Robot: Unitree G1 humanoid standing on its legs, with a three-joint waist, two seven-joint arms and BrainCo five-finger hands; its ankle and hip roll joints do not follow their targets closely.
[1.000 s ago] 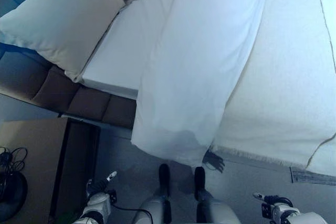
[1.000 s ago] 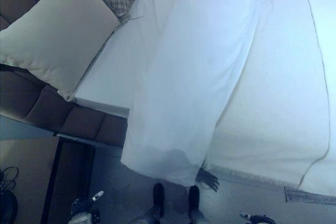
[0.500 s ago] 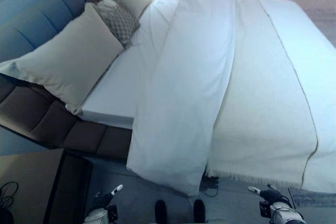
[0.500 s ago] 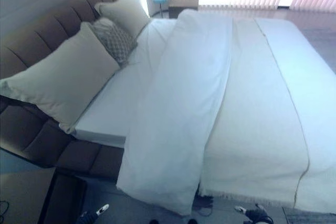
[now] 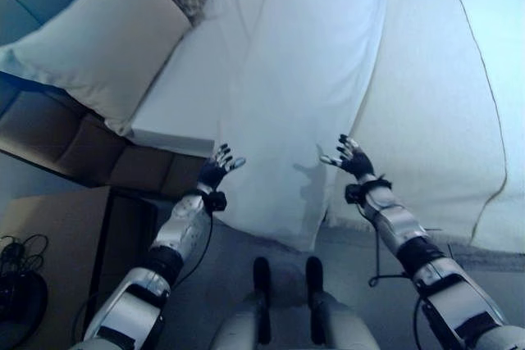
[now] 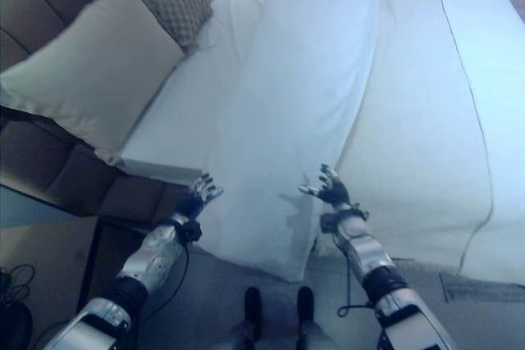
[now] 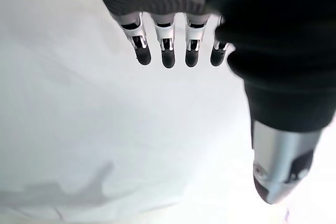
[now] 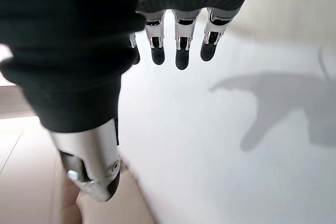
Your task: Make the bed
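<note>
Bedside, the white duvet [image 5: 312,79] lies folded in a long strip across the bed [image 5: 426,104], its end hanging over the edge. Both the left robot hand [image 5: 215,171] and the right robot hand [image 5: 354,159] reach toward it, fingers spread, holding nothing; spreading remains.

The bed [image 6: 156,141] has a bare white sheet on the pillow side, with a white duvet [image 5: 303,104] folded back in a long strip down the middle, its end drooping over the near edge. Looks like a cream blanket [image 5: 435,120] underneath.
</note>
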